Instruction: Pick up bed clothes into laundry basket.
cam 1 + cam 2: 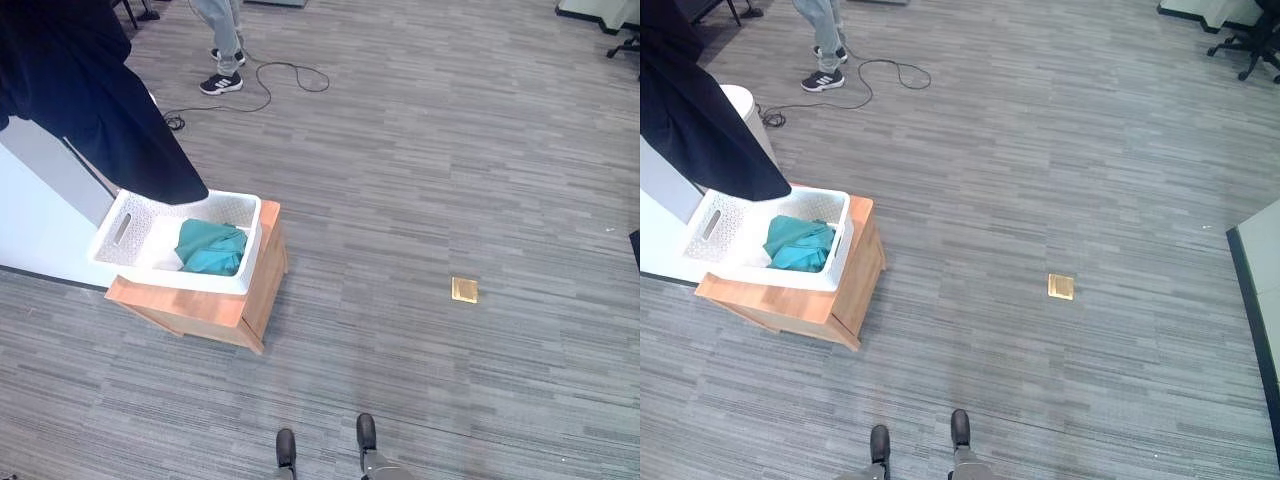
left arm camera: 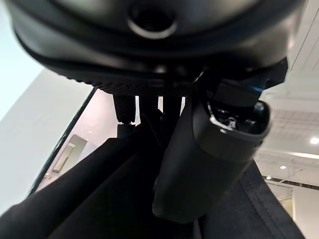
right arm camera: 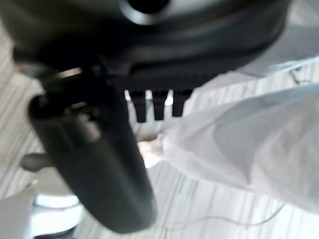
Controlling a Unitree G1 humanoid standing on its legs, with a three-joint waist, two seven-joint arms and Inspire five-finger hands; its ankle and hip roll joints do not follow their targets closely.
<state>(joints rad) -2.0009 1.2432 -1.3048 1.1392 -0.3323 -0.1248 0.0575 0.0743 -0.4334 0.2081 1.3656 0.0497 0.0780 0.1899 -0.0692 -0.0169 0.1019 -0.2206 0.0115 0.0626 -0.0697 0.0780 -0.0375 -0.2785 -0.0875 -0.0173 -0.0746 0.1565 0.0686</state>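
A large dark cloth (image 1: 90, 100) hangs down from the upper left, and its lower end reaches the back rim of the white laundry basket (image 1: 175, 277). Inside the basket lies a teal cloth (image 1: 212, 248). In the left wrist view my left hand (image 2: 209, 159) is shut on the dark cloth (image 2: 99, 199), which drapes around its thumb and fingers. In the right wrist view my right hand (image 3: 99, 164) is open with nothing in it, and white fabric (image 3: 249, 149) lies beyond it.
The basket stands on a low wooden box (image 1: 200, 315) beside a white wall (image 1: 40, 230). A person's legs (image 1: 225, 40) stand at the back, near a black cable (image 1: 290, 75) on the floor. A brass floor plate (image 1: 464, 290) sits to the right, and an office chair (image 1: 1250, 45) stands far right.
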